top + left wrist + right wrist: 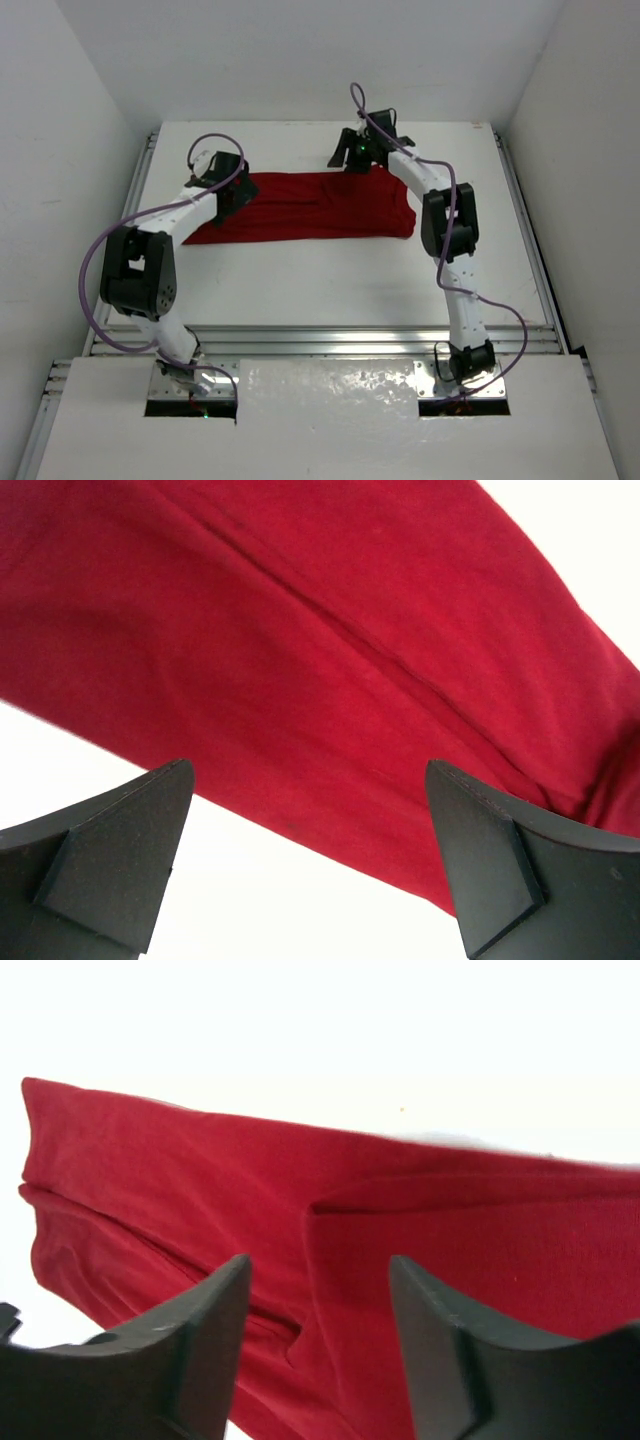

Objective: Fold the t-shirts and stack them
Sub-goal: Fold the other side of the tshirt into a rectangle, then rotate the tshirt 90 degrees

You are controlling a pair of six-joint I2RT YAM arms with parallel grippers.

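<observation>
Gaping left claw (pixel 310 780), part-open right claw (pixel 318 1265), above t-shirt (pixel 310 205)

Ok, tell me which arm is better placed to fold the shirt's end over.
Probably left: the left tool hangs wide open over the t-shirt edge near the strip's left end. The right tool sits at the far edge, short of the right end.
</observation>
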